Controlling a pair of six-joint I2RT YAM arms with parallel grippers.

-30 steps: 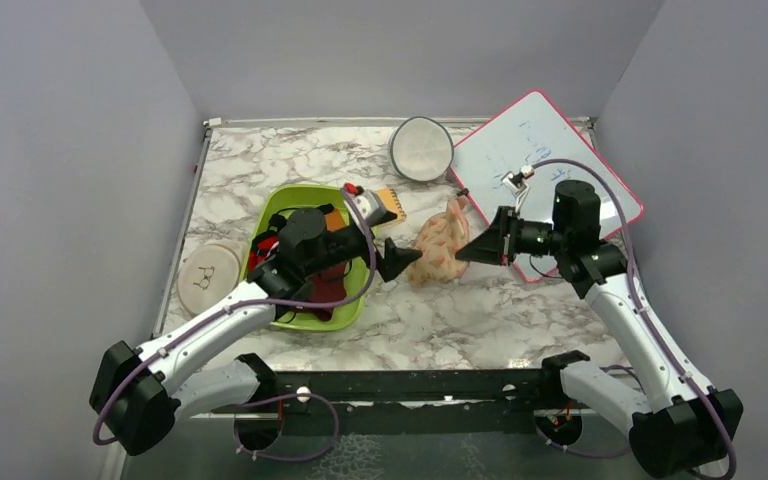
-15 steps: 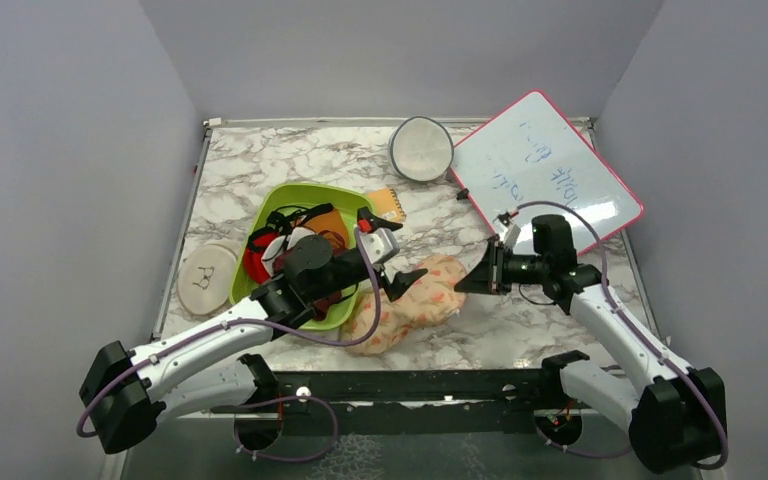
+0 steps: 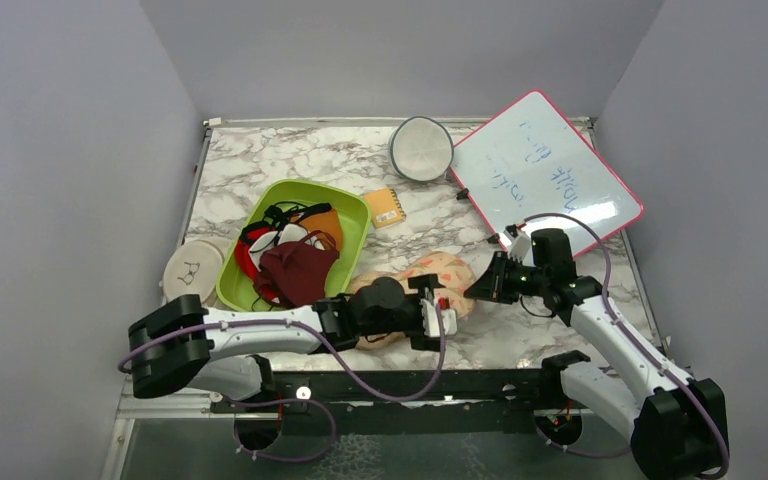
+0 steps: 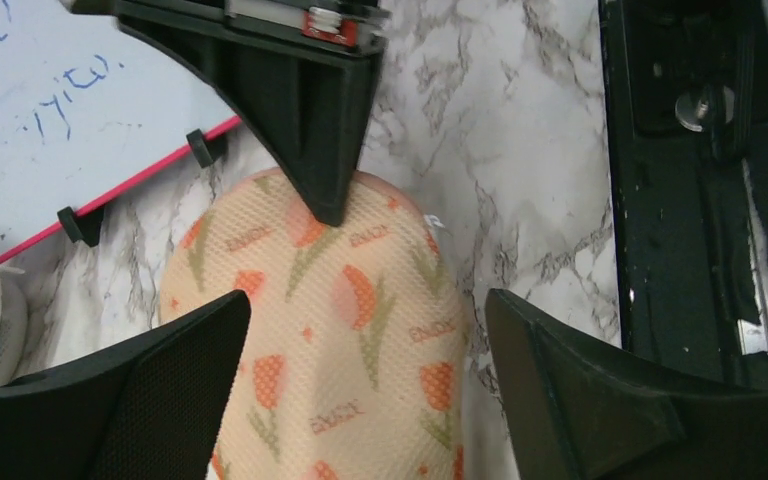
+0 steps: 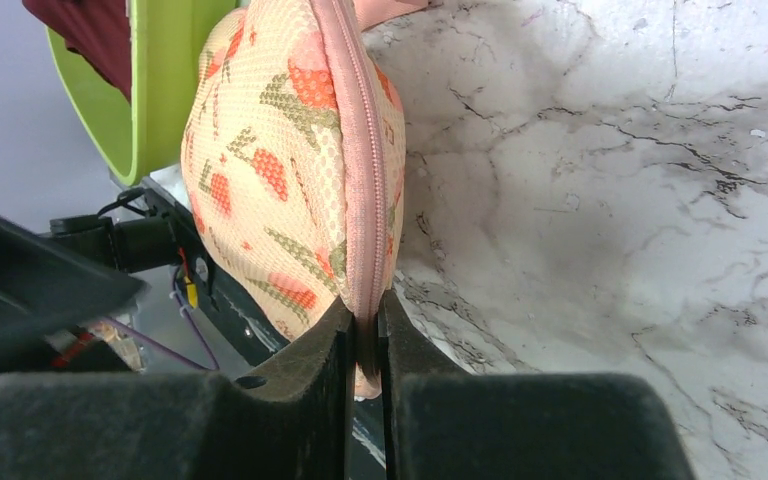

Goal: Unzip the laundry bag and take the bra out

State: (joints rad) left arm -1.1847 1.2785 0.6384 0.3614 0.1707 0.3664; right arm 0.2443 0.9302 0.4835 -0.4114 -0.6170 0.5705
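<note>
- Two pincers met at one end of the laundry bag [image 3: 438, 274], which lay on the desk [image 3: 290, 160] in the lower middle of the overhead view, just right of the green tray [image 3: 356, 212].
- Right pincer [image 5: 365, 315] was closed on the bag's rim, its fingers nipped onto the pink zip [image 5: 360, 150] at the bottom centre of its own view. Whether the zip pull sat between them could not be told. The hold probably served to draw the zip along.
- Left pincer [image 4: 365, 305] stood wide open and held nothing, one finger on each side of the bag's rounded end. It was likely poised to clamp the fabric so the zip could be pulled against it.
- Along the stretch shown, the zip looked closed. No bra was in view; presumably it was inside.
- Maroon and orange cloths [image 3: 298, 268] filled the tray. A whiteboard [image 3: 550, 170] lay at upper right, a grey-rimmed disc [image 3: 421, 148] at top centre, and an orange notepad [image 3: 388, 207] beside the tray.
- Space was tight: the right pincer's tip sat over the bag's end, between the left fingers, and the left arm hid the bag's near part from above.
</note>
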